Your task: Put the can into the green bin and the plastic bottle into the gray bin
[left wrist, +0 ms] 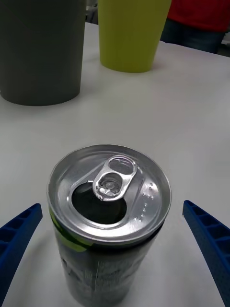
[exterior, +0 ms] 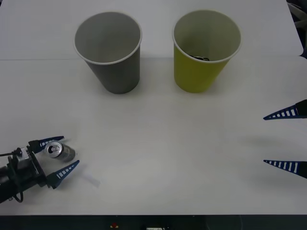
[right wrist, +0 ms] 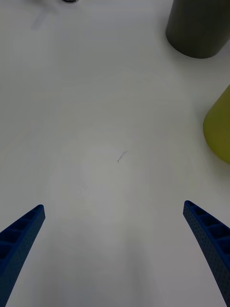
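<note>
Straddling the can (exterior: 60, 151) at the near left of the white counter (exterior: 158, 158), the left claw (exterior: 56, 155) is spread open, a blue finger on either side and neither touching it; the can stands upright with its opened pull-tab top facing up, its dark label too cut off to read. The right claw (exterior: 288, 140) hangs open at the right edge. Far across stand the gray bin (exterior: 114, 52) and, to its right, the green bin (exterior: 201, 52), something dark in its bottom.

Left hand (exterior: 53, 157) low, fingers spread; right hand (exterior: 287, 140) spread wide
</note>
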`<state>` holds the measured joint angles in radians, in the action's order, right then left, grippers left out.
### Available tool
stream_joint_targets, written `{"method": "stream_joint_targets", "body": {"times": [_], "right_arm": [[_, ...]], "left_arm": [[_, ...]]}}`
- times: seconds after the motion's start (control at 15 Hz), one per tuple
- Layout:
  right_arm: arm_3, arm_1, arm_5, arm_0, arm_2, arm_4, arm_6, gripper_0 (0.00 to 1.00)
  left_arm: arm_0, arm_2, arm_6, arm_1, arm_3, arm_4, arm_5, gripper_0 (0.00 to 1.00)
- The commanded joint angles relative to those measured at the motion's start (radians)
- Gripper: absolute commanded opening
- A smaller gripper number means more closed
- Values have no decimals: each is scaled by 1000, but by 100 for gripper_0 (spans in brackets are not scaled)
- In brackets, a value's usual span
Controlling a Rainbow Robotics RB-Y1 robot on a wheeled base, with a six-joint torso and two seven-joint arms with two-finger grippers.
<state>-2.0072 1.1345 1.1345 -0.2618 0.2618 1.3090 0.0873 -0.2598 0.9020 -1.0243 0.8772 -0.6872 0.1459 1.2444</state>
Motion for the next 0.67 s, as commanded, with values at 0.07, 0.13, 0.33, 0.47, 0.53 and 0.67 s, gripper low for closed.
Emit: {"method": "stream_joint_targets", "body": {"times": [0.07, 0.13, 0.33, 0.47, 0.53, 0.67], "right_arm": [[0, 0, 0, 0, 0, 0, 0, 100], [0, 0, 0, 0, 0, 0, 0, 100], [0, 0, 0, 0, 0, 0, 0, 100], [0, 0, 0, 0, 0, 0, 0, 100], [0, 0, 0, 0, 0, 0, 0, 100], [0, 0, 0, 0, 0, 0, 0, 100]], "left_arm": [[-6, 0, 1, -1, 3, 1, -8, 74], [-6, 0, 1, -3, 6, 1, -8, 0], [-6, -2, 3, -3, 8, 1, -8, 0], [-6, 0, 6, -3, 8, 1, -10, 0], [-6, -2, 6, -3, 6, 1, -10, 0], [-6, -2, 13, 2, -6, 1, -8, 0]]}}
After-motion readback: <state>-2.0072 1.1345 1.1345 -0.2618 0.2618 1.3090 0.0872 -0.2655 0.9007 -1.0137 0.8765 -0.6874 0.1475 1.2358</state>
